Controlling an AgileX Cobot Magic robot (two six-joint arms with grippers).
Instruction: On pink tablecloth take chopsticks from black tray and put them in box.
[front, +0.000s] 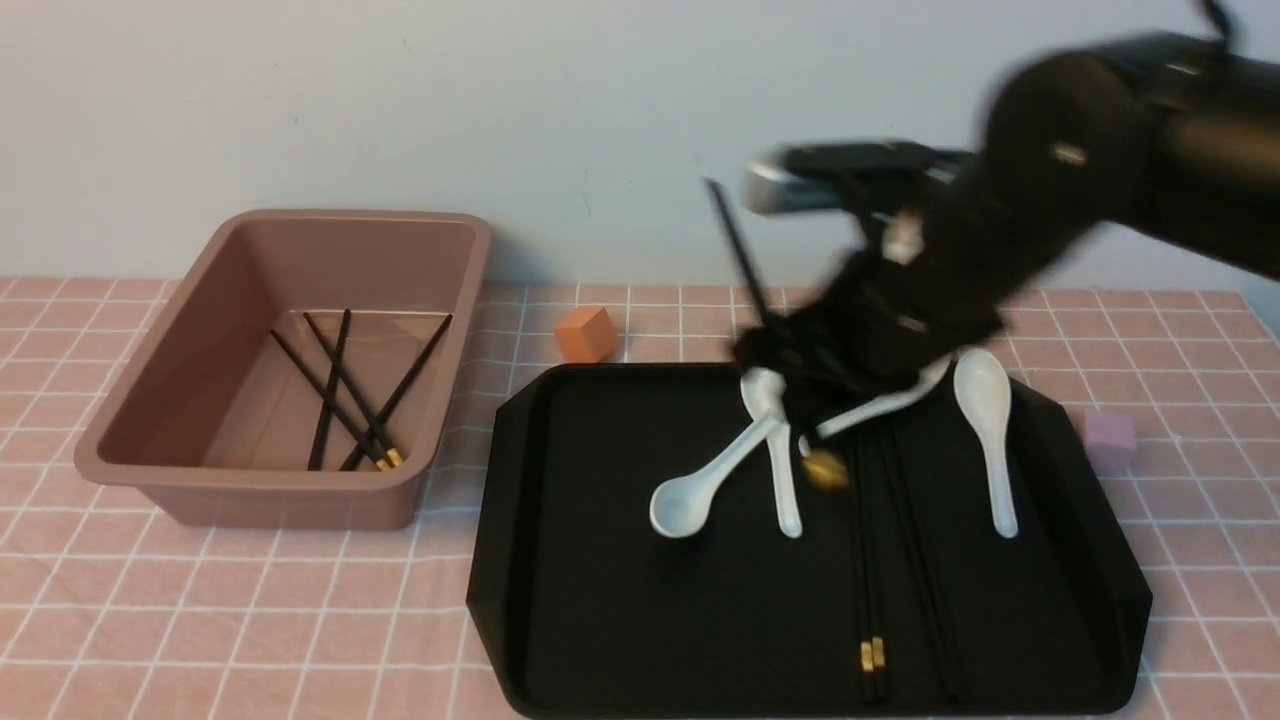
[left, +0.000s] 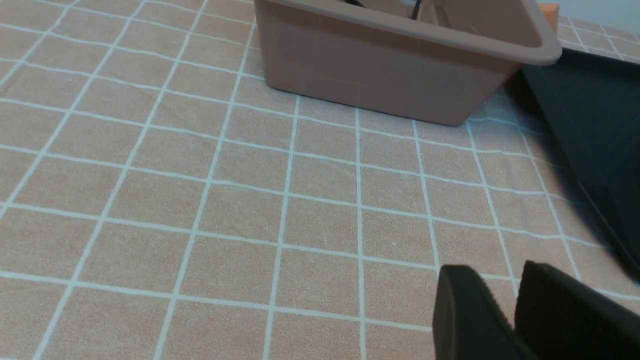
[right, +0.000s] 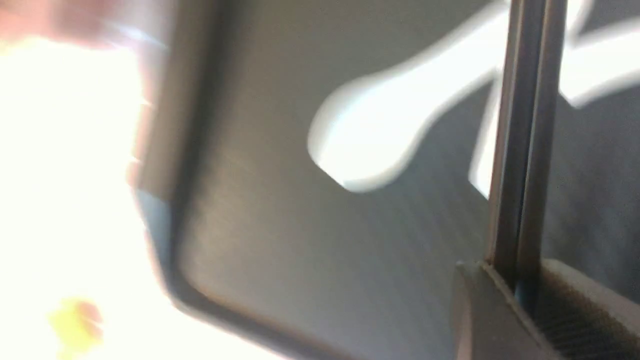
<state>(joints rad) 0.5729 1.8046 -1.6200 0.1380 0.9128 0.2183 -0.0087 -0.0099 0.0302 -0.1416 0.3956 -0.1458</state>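
Front view: the right gripper (front: 795, 365) is hovering over the black tray (front: 600, 600), clamping chopsticks (front: 737, 245) that are leaning leftward. The box (front: 290, 505) is sitting well left.
Left wrist view: the left gripper (left: 507, 320) is holding nothing; it is part open.
Right wrist view: the chopsticks (right: 525, 150) are running out from between the right gripper's pads (right: 480, 310).

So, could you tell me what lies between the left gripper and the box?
Only bare pink tablecloth lies between the left gripper and the box; the left wrist view shows that stretch.

Four white ceramic spoons (front: 985, 400); four thin black chopsticks (front: 335, 385) in one dusty-pink plastic box (front: 280, 505) at nine o'clock; two small coloured cubes (front: 585, 333).
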